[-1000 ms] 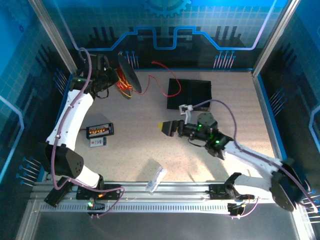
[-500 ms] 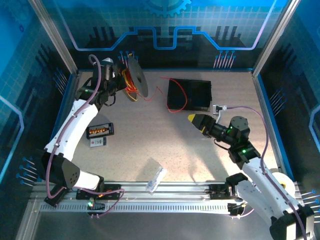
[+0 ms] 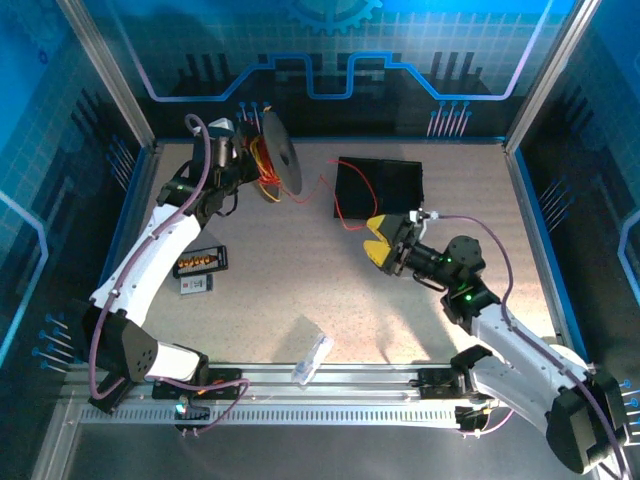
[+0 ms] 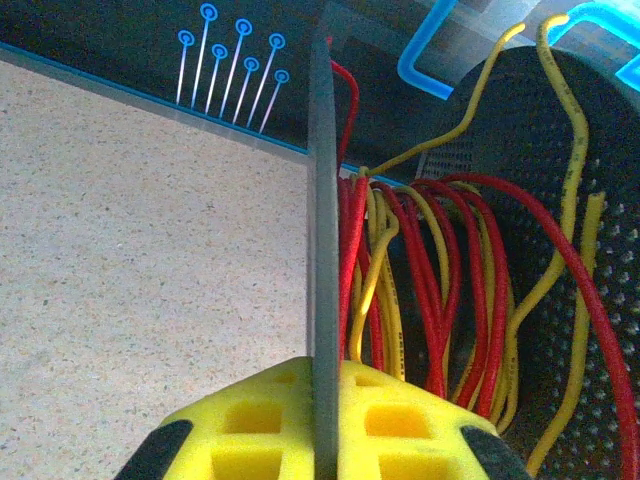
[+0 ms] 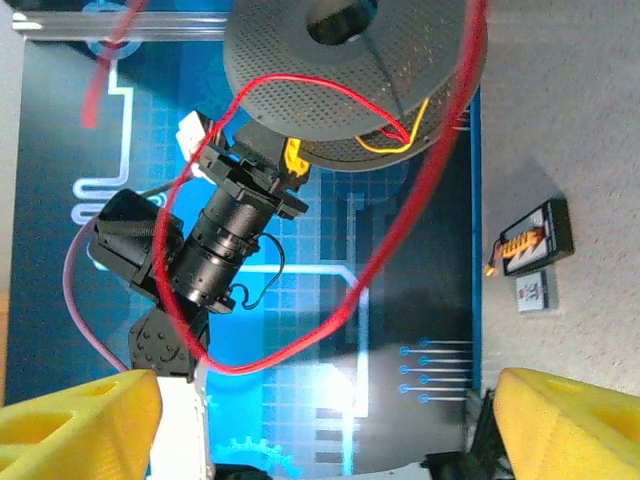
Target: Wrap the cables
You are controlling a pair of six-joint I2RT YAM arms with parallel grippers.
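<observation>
Left pincer first: pressed together on the spool, pinching one thin grey flange edge-on between blocky yellow pads moulded with square hollows. Just past those pads, the cables: thin, glossy, round strands, red and yellow, looped loosely about the core between the two flanges. Some curling out over the far flange, matte black and pricked all over with tiny holes. All held up off the desk, above its far left corner. From there, one red strand trailing right, off the spool and across the left part of a flat black rectangular box by the far edge.

Right pincer: spread wide, pinching nothing, hanging mid-desk just near of the box, chunky yellow fingers aimed at the spool. Beyond that gap, a big slack red loop and a short yellow bend under the perforated disc.

Further out, towards the left edge: a small black case with orange parts inside, and a pale card just beside its near side. By the near edge, a clear crinkled bag. Underneath everything, speckled beige, grainy desk top.
</observation>
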